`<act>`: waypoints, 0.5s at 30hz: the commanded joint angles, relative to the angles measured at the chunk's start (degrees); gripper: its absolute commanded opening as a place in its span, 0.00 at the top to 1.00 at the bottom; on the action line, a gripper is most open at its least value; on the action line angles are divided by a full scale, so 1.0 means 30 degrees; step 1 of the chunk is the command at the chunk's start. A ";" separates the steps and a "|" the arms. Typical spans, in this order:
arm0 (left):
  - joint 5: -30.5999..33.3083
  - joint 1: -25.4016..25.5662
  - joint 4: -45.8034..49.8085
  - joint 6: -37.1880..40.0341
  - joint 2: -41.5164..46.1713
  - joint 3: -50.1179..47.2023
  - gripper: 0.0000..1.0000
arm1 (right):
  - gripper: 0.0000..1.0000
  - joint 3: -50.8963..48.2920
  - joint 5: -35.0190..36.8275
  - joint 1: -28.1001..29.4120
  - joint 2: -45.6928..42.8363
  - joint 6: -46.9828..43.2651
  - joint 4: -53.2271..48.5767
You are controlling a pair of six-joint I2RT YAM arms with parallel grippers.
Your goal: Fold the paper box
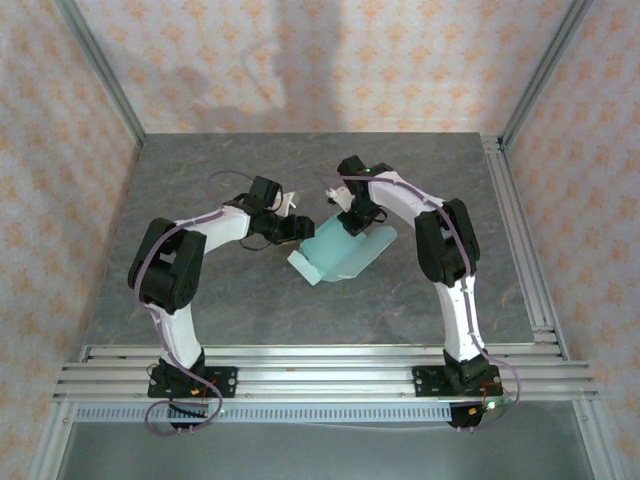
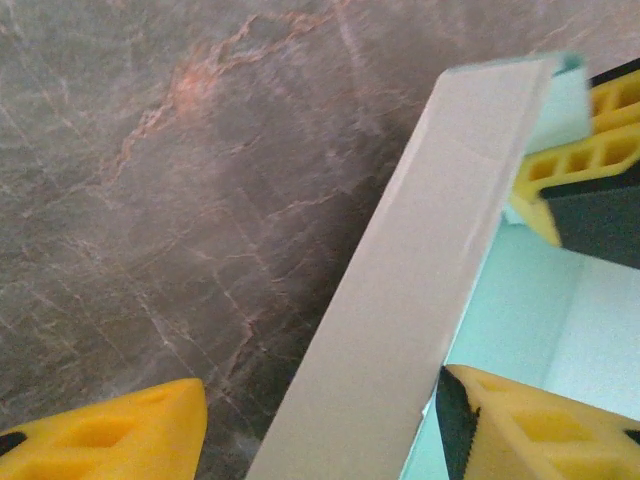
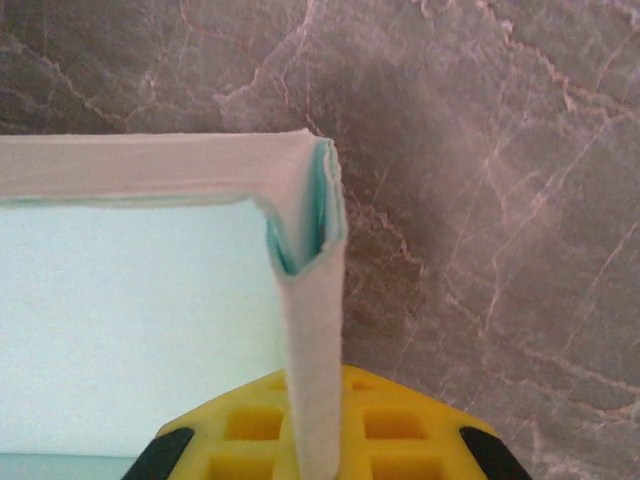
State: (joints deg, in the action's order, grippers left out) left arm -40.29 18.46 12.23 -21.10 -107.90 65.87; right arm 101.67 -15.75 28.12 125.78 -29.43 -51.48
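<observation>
The paper box (image 1: 335, 255) lies on the grey marbled desk (image 1: 200, 290), between the two arms and roughly at the middle of the surface. From above it is a shallow open tray of pale mint card with its mouth upward. Its long axis runs on a diagonal, the nearer end toward the left and the farther end toward the right. A paler panel (image 1: 378, 245) reaches out at the right end.

The left end effector (image 1: 290, 228) sits at the box's far-left edge. In the left wrist view its jaws stand well apart and straddle an upright wall (image 2: 400, 280), which slants from the bottom centre up to the top right. One yellow finger (image 2: 110, 435) is outside the box, over the bare desk and clear of the card. The other finger (image 2: 530, 430) is inside, over the mint floor and close beside the wall; whether it touches cannot be told. At the wall's far end another yellow finger (image 2: 590, 150), belonging to the other arm, meets the card.

The right end effector (image 1: 352, 222) is at the box's far edge, with its jaws pinched tight on a doubled strip of card. In the right wrist view this strip (image 3: 312, 330) stands upright between the pads. It rises to a corner (image 3: 305, 160), where a second wall runs off to the left and mint shows inside the fold.
</observation>
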 commanded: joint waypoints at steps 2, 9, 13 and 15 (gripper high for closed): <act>-0.0358 0.0351 0.0619 0.0036 -0.1210 0.0514 0.39 | 0.98 0.0929 0.1644 0.0586 0.0665 -0.0616 -0.0190; -0.1168 0.0739 0.0354 -0.0054 -0.1645 0.0752 0.50 | 1.00 0.1431 0.3576 0.0789 0.1377 -0.0226 -0.0889; -0.1451 0.1028 0.0223 -0.0186 -0.1841 0.0992 0.52 | 1.00 0.2075 0.5274 0.1228 0.2253 0.0262 -0.1785; -0.1507 0.1083 0.0200 -0.0203 -0.1871 0.1035 0.52 | 1.00 0.2228 0.6109 0.1429 0.2690 0.0606 -0.2103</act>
State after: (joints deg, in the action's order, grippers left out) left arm -42.17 20.64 12.51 -21.12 -112.57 67.75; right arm 107.59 -4.27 31.51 130.30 -29.63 -54.85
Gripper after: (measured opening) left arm 0.483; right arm 0.082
